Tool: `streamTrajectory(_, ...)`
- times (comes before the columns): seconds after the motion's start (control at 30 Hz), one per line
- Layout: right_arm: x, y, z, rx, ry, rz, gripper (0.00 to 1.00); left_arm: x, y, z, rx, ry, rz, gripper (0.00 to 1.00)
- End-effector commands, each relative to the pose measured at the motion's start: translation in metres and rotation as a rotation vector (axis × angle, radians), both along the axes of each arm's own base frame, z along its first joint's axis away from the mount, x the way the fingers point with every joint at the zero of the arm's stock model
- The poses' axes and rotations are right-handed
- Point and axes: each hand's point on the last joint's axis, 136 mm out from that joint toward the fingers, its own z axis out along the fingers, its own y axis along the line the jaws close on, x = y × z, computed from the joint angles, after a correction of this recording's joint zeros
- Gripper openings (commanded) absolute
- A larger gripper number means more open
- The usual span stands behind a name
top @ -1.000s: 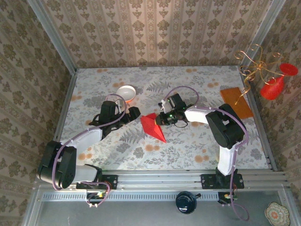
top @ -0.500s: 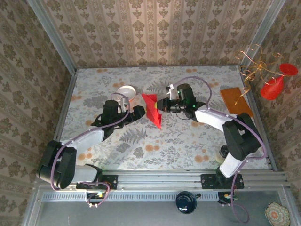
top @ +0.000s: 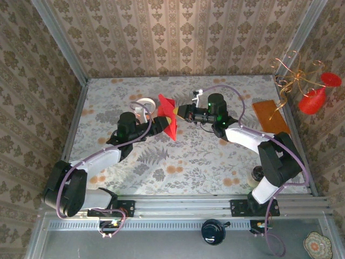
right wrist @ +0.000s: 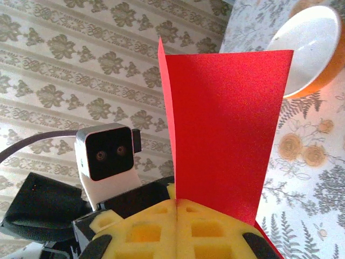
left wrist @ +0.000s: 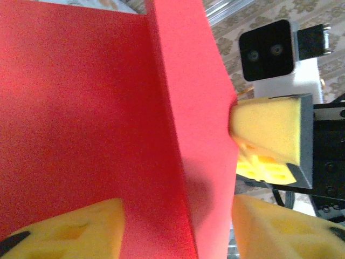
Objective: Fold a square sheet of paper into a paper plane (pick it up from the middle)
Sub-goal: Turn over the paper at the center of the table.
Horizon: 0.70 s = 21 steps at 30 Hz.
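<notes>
The paper plane (top: 168, 116), bright red and folded along a centre crease, hangs above the table's middle with its point down. My right gripper (top: 179, 112) is shut on its edge; in the right wrist view the sheet (right wrist: 226, 124) stands upright out of the pressed yellow pads (right wrist: 176, 200). My left gripper (top: 158, 124) sits just left of the paper. In the left wrist view its fingers (left wrist: 178, 216) stand apart on either side of the creased paper (left wrist: 97, 108), with the right gripper's pads (left wrist: 267, 135) pinching the far edge.
A white bowl with an orange outside (top: 143, 105) lies just behind the left gripper and shows in the right wrist view too (right wrist: 312, 48). An orange-brown board (top: 271, 116) lies at the right edge, by a wire stand with red cones (top: 312, 97).
The right gripper has lifted the red paper off the table and carried it back and left. The left gripper has moved in toward it, and its fingers have narrowed around the paper.
</notes>
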Motion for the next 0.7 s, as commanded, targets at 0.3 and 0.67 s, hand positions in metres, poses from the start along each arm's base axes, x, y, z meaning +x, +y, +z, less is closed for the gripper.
streamTrajectory(0.3,-0.008,0.002,0.026,0.105,-0.019,0.046,0.07,-0.007,-0.01,0.04,-0.146,-0.095,-0.082,0.36)
streamTrajectory(0.67,-0.005,-0.005,0.016,0.104,0.018,0.031,0.11,-0.006,-0.012,0.042,-0.167,-0.117,-0.095,0.21)
